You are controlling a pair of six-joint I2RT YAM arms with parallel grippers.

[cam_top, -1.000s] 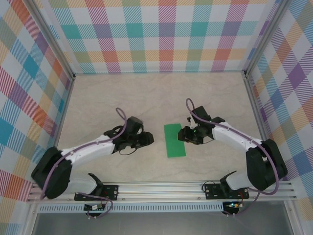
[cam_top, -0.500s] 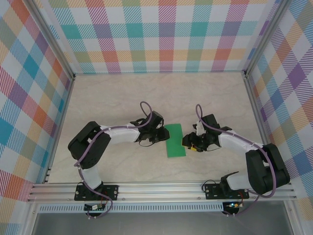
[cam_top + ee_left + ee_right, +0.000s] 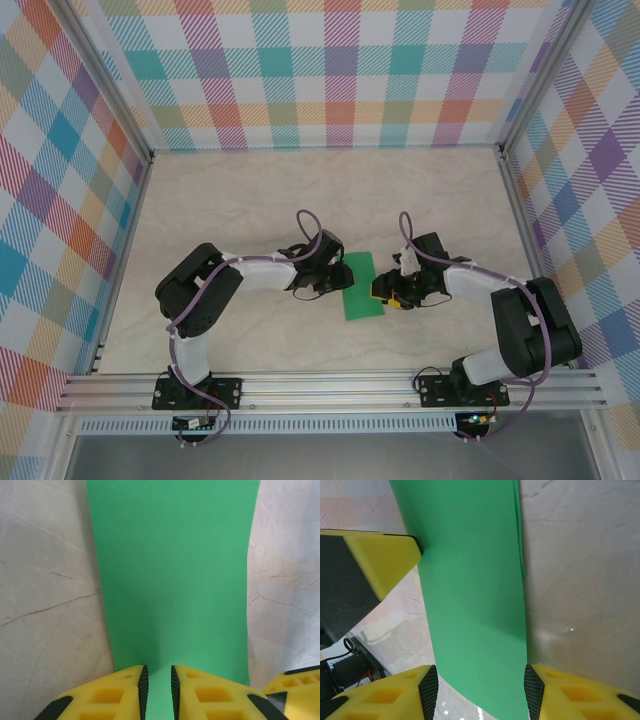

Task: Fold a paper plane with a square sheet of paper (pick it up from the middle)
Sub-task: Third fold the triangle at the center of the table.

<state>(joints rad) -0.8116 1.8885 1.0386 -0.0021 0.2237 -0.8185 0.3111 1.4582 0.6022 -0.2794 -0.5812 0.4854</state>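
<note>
The square sheet of paper (image 3: 358, 288) lies on the table as a narrow bright green strip, folded with doubled layers along one long edge. My left gripper (image 3: 337, 278) is at its left edge. In the left wrist view its jaws (image 3: 157, 690) stand open by a narrow gap over the green paper (image 3: 175, 580), which shows through the gap. My right gripper (image 3: 385, 290) is at the strip's right edge. In the right wrist view it (image 3: 477, 690) stands half open, with the paper (image 3: 470, 580) spanning the space between its pads.
The pale marble table (image 3: 240, 210) is ringed by plaid walls (image 3: 330, 70) and an aluminium frame rail (image 3: 330, 385) at the near edge. One left finger (image 3: 380, 560) rests by the paper's edge in the right wrist view. A right finger (image 3: 295, 685) sits at the lower right of the left wrist view.
My left arm has swung right to the paper's left edge, and its jaws have narrowed. My right gripper has shifted slightly along the paper's right edge.
</note>
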